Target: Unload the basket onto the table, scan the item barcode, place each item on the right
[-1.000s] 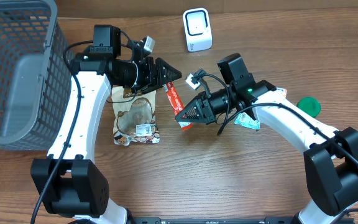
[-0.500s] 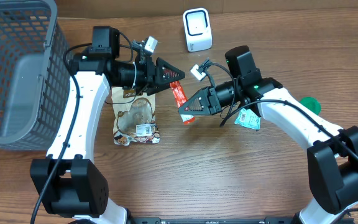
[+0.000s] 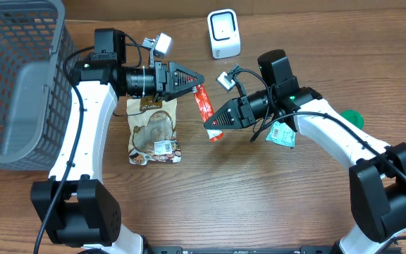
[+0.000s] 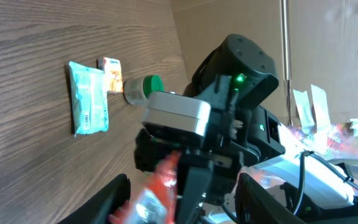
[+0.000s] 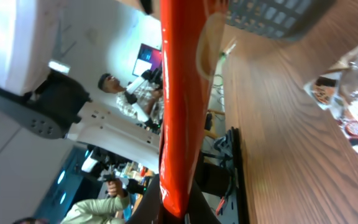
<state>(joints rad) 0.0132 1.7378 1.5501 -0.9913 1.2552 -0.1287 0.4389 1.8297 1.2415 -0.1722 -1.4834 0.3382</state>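
Observation:
The item is a long red packet (image 3: 204, 109), held off the table between the two arms. My right gripper (image 3: 211, 127) is shut on its lower end; in the right wrist view the red packet (image 5: 182, 93) runs up from the pinched jaws of the right gripper (image 5: 179, 211). My left gripper (image 3: 201, 80) reaches in from the left at the packet's upper end. Its jaws stand apart, and the blurred red packet (image 4: 160, 186) lies between them, close to the left finger (image 4: 118, 198). The white scanner (image 3: 223, 33) stands at the back of the table. No barcode is readable.
A grey wire basket (image 3: 13, 77) fills the left side. A brown snack bag (image 3: 154, 130) lies under the left arm. A teal packet (image 3: 282, 134) and a green-capped bottle (image 3: 351, 120) lie by the right arm, beside a small orange packet (image 4: 110, 71).
The right gripper has lifted the red packet up and back toward the left gripper. The left arm has risen a little, and its jaws have narrowed around the packet's top.

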